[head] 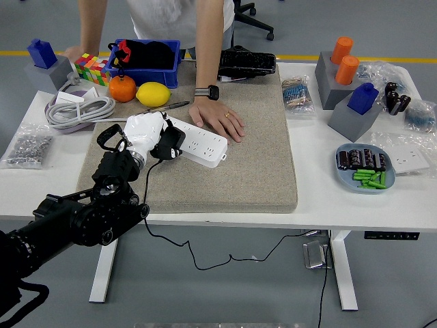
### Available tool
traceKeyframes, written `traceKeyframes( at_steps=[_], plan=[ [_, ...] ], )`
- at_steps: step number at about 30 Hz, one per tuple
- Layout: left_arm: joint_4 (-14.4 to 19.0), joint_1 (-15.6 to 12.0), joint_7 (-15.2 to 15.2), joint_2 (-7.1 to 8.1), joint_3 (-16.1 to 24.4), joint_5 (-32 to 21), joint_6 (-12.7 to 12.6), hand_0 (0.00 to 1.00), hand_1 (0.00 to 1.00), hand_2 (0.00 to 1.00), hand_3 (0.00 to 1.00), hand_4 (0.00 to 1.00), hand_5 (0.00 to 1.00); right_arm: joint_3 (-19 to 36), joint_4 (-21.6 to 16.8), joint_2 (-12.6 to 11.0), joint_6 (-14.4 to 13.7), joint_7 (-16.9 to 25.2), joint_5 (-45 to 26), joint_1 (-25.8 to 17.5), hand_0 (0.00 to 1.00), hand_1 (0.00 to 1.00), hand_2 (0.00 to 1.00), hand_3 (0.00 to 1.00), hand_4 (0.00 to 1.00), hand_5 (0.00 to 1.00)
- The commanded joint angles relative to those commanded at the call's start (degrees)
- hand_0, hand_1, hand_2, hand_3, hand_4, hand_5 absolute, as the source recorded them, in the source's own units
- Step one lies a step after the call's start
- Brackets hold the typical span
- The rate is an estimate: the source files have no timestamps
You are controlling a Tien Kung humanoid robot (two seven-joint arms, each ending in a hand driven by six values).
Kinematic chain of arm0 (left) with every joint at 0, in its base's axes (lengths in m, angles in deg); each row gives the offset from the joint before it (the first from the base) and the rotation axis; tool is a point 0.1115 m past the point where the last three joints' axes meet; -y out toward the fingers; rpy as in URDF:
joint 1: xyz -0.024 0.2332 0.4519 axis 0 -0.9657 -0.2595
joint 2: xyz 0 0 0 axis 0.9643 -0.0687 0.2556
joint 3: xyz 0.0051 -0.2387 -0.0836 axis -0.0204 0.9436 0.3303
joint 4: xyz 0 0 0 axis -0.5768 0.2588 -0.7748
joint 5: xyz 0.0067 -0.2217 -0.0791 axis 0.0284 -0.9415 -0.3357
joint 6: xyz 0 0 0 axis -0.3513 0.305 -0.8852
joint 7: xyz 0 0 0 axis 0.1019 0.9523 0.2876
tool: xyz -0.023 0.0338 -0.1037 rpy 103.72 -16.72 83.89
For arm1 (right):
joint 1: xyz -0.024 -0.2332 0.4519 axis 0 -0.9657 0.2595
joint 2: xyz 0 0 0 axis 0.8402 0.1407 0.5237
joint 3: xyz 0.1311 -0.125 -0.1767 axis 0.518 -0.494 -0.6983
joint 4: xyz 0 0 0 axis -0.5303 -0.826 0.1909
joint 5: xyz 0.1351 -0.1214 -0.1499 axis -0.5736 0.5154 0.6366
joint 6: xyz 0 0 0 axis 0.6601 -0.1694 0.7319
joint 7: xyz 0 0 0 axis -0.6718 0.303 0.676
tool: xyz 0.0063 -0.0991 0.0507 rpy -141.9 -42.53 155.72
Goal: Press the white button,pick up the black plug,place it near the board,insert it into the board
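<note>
A white power strip [201, 143] lies at an angle on the beige mat [232, 171]. My left hand [147, 133], white-fingered on a black arm, is at the strip's left end, shut on the black plug [168, 145]. The plug rests against the strip's left end and its black cable [147, 198] hangs down over the table's front edge. A person's hand [218, 117], with a watch on the wrist, presses flat on the mat just behind the strip's right end. The strip's white button is hidden by my hand. My right arm is out of view.
An orange [122, 88], a lemon [153, 93], a blue bin [145, 63] and a coiled grey cable [78, 111] sit behind my hand. A blue plate [344, 169] with batteries and grey blocks [354, 117] stand at the right. The person's other hand [74, 53] rests at far left.
</note>
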Motion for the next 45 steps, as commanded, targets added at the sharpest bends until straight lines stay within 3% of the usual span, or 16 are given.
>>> traceKeyframes(
  at_steps=[20, 21, 26, 27, 32, 33, 38, 39, 44, 45],
  plan=[
    [-0.1, 0.0, -1.7, -0.11, 0.3, -1.8, -1.0, 0.333, 0.492, 0.43, 0.6, 0.998, 0.16, 0.2, 0.0, 0.1, 0.1, -0.1, 0.0, 0.0, 0.702, 0.616, 0.59, 0.588, 0.645, 0.347],
    [-0.1, 0.0, -1.8, -0.12, 0.3, -2.0, -1.0, 0.488, 0.568, 0.519, 0.654, 0.998, 0.407, 0.1, 0.0, 0.1, 0.1, -0.1, 0.0, 0.0, 0.701, 0.616, 0.59, 0.588, 0.645, 0.348],
    [-0.3, 0.0, -2.0, -0.12, 0.5, -3.1, -0.4, 0.488, 0.568, 0.519, 0.654, 0.998, 0.407, 0.1, 0.0, 0.1, 0.1, -0.1, 0.0, 0.0, 0.701, 0.616, 0.59, 0.588, 0.645, 0.348],
    [-0.3, 0.0, -1.9, -0.11, 0.5, -3.3, -0.2, 0.561, 0.611, 0.559, 0.677, 0.998, 0.548, 0.1, -0.1, 0.1, 0.1, -0.1, 0.0, 0.0, 0.702, 0.616, 0.589, 0.587, 0.645, 0.348],
    [-0.4, 0.0, -1.8, -0.11, 0.5, -4.0, 0.3, 0.561, 0.611, 0.559, 0.677, 0.998, 0.548, 0.2, 0.0, 0.1, 0.1, -0.1, 0.0, 0.0, 0.702, 0.616, 0.589, 0.587, 0.645, 0.348],
    [-0.4, -0.1, -1.8, -0.12, 0.4, -4.1, 0.4, 0.6, 0.631, 0.585, 0.692, 0.998, 0.646, 0.2, 0.0, 0.1, 0.1, -0.1, 0.0, 0.0, 0.702, 0.616, 0.591, 0.586, 0.645, 0.349],
    [-0.2, -0.1, -2.0, -0.18, 0.6, -4.6, 0.7, 0.6, 0.631, 0.585, 0.692, 0.998, 0.646, 0.3, 0.0, 0.1, 0.1, -0.1, 0.1, 0.0, 0.702, 0.616, 0.591, 0.586, 0.645, 0.349],
    [-0.2, -0.1, -2.0, -0.18, 0.6, -4.7, 0.7, 0.711, 0.731, 0.669, 0.736, 0.998, 0.692, 0.3, 0.0, 0.1, 0.1, -0.1, 0.0, 0.0, 0.703, 0.616, 0.59, 0.585, 0.646, 0.348],
    [-0.1, -0.2, -2.0, -0.18, 0.7, -5.1, 1.1, 0.711, 0.731, 0.669, 0.736, 0.998, 0.692, 0.3, 0.0, 0.2, 0.1, -0.1, 0.1, -0.1, 0.703, 0.616, 0.59, 0.585, 0.646, 0.348],
    [-0.1, -0.2, -2.0, -0.18, 0.7, -5.2, 1.1, 0.847, 0.886, 0.846, 0.859, 0.998, 0.738, 0.3, 0.0, 0.2, 0.1, -0.1, 0.1, -0.1, 0.703, 0.616, 0.589, 0.585, 0.645, 0.349]
  ],
)
